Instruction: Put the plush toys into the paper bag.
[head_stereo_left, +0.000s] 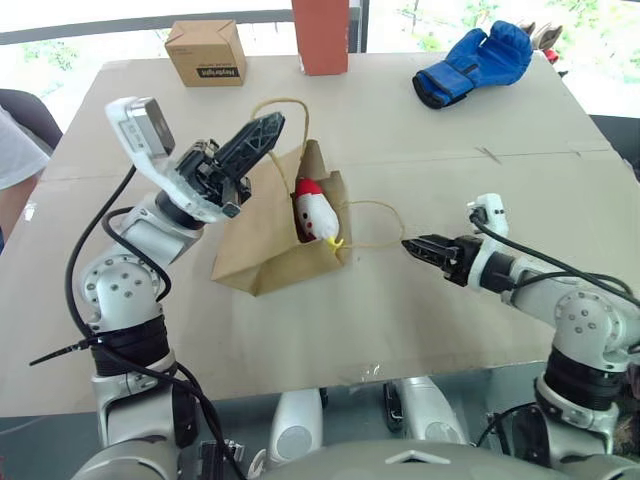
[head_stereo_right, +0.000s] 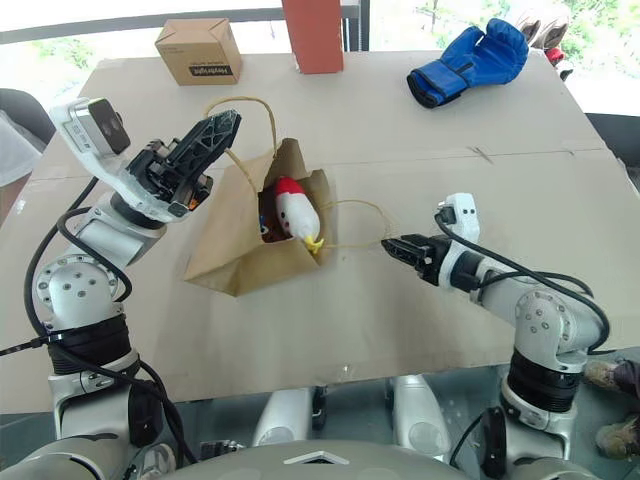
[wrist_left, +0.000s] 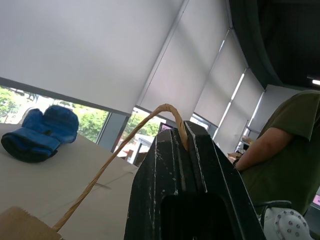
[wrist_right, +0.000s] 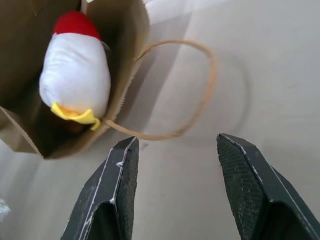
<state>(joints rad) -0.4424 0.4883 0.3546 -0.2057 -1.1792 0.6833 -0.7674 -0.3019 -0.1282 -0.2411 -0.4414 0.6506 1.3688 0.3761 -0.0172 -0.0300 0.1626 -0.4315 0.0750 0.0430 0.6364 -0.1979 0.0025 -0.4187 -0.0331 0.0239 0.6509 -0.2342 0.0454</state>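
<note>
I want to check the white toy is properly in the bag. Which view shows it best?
The right wrist view: the white toy shows close up, lying in the bag's mouth, yellow tip at the rim. Both eye views show it smaller, from above. The left wrist view shows a handle pinched in the left gripper.

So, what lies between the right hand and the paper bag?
Only the bag's loose loop handle on bare table, seen in the right wrist view. The open right hand touches neither it nor the paper bag.

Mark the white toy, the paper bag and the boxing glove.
white toy (head_stereo_left: 316, 214): left eye view, on its white body.
paper bag (head_stereo_left: 258, 245): left eye view, on its flat side.
boxing glove (head_stereo_left: 480, 60): left eye view, on the blue palm.
</note>
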